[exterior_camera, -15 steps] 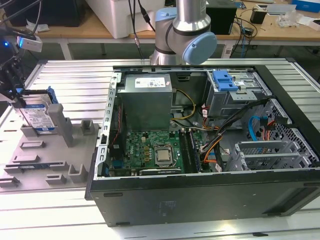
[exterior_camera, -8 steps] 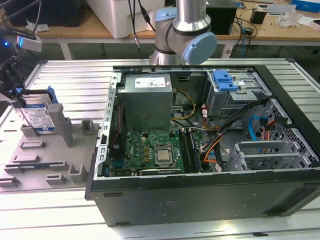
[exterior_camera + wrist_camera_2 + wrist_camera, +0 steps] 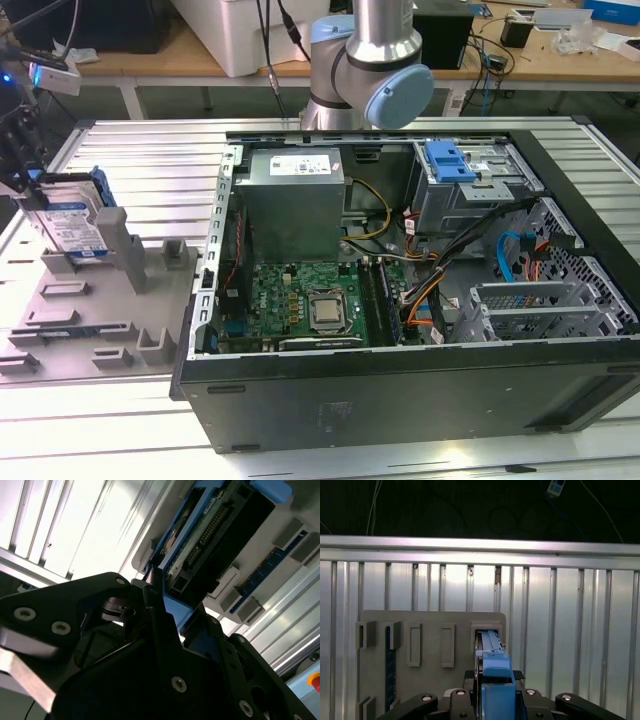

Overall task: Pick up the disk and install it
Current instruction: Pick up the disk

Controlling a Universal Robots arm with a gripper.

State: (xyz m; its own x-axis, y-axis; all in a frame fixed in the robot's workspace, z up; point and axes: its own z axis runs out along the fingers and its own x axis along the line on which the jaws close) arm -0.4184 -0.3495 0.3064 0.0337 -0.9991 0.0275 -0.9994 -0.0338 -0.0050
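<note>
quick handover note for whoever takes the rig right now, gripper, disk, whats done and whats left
Gripper: closed on the blue plastic bracket of the disk, a flat silver metal hard drive with a white and blue label.
Disk: standing on edge in a slot of the grey plastic holder tray, at the exterior view's left, outside the open black computer case.
Done: disk gripped.
Left: lifting it out and installing it; it is not in the case yet.
</note>
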